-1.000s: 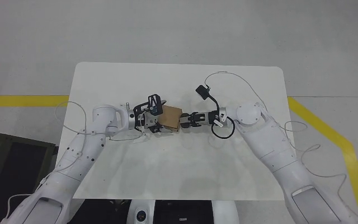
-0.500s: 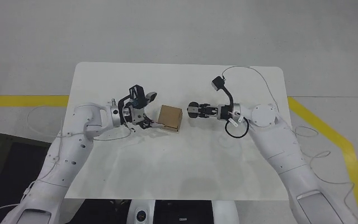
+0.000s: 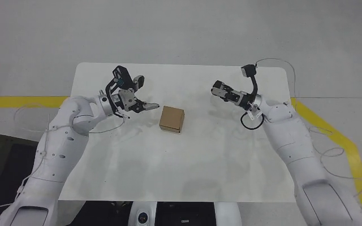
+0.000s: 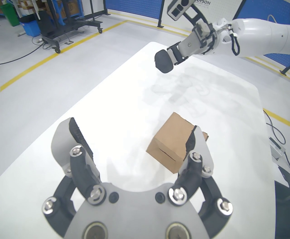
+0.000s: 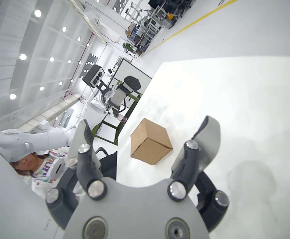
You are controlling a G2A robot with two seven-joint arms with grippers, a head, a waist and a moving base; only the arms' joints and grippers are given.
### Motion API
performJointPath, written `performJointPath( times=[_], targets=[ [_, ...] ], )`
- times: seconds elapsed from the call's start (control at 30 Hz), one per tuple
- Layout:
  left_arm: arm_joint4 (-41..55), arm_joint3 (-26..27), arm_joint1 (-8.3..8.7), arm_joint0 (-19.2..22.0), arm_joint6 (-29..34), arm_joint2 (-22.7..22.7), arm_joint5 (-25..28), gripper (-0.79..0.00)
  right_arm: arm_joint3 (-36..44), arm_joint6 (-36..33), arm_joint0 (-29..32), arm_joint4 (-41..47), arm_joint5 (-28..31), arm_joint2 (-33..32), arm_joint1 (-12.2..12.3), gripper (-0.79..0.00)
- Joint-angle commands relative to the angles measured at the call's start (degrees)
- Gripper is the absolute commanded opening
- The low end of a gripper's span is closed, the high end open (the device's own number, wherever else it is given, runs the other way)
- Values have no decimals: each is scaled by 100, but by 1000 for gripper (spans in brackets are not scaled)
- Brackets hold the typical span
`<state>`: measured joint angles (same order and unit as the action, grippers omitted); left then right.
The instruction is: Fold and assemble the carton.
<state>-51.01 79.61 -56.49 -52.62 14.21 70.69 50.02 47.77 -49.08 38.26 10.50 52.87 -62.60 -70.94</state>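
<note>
Both our left gripper point(image 4: 134, 125) and right gripper point(image 5: 147, 123) hang spread and empty, flanking the closed carton point(image 3: 171, 119) on the table point(image 3: 226, 164), well clear because we judge assembly finished

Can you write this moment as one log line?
brown cardboard carton: closed cube, on white table | left jaws: open, clear of it | right jaws: open, clear of it

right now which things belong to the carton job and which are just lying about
Job: carton, standing closed on the table; left gripper, open; right gripper, open.
Lying about: yellow floor line; blue bin; wheeled rack.
</note>
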Motion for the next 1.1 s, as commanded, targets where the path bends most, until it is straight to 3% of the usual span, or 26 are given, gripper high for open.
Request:
performJointPath(
  times=[0.0, 0.23, 0.5, 0.87, 1.07],
  targets=[
    [28, -77, 9, 99, 86, 53, -35, 0, -66, 328, -77, -339, 202, -133, 39, 0],
    [239, -444, 39, 472, 295, 202, 84, 0, 54, 1392, -121, -1740, 280, -726, 246, 0],
    [661, -998, 66, 955, 556, 356, 29, 0, 993, 2426, 358, -3414, -496, -1383, 492, 0],
    [928, -1167, 113, 1212, 655, 460, 137, 0, 2071, 2716, 852, -4310, -1281, -1824, 662, 0],
    [960, -1129, 122, 1208, 673, 477, 126, 0, 2218, 2720, 918, -4342, -1350, -1864, 680, -1]
  ],
)
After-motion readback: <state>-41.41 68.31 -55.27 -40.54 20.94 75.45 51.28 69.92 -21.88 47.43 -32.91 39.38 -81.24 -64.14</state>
